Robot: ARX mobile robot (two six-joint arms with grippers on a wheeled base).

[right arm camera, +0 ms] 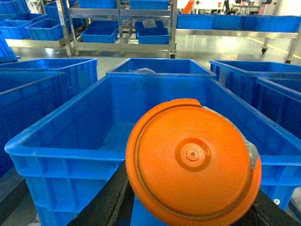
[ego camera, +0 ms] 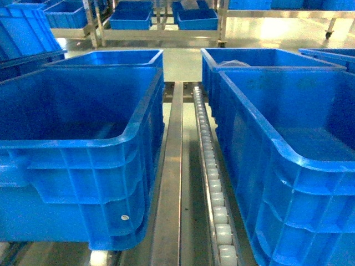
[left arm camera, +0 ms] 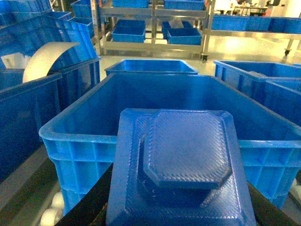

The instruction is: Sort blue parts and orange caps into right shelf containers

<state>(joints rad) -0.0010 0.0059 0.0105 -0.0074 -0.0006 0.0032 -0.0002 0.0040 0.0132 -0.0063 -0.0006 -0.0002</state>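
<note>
My left jaws are clamped on a flat blue part [left arm camera: 181, 172] with a raised eight-sided middle, held just short of the near rim of a deep blue crate [left arm camera: 80, 136] ahead of them. My right jaws are clamped on a round orange cap [right arm camera: 193, 162], held before the near rim of another crate [right arm camera: 61, 155]. Between these 2 crates, below my jaws, runs a metal rail [ego camera: 169, 183] beside a line of white rollers [ego camera: 213, 183].

Round orange cap [right arm camera: 193, 162] before deep blue crate [right arm camera: 66, 141]; textured blue part [left arm camera: 181, 169]
</note>
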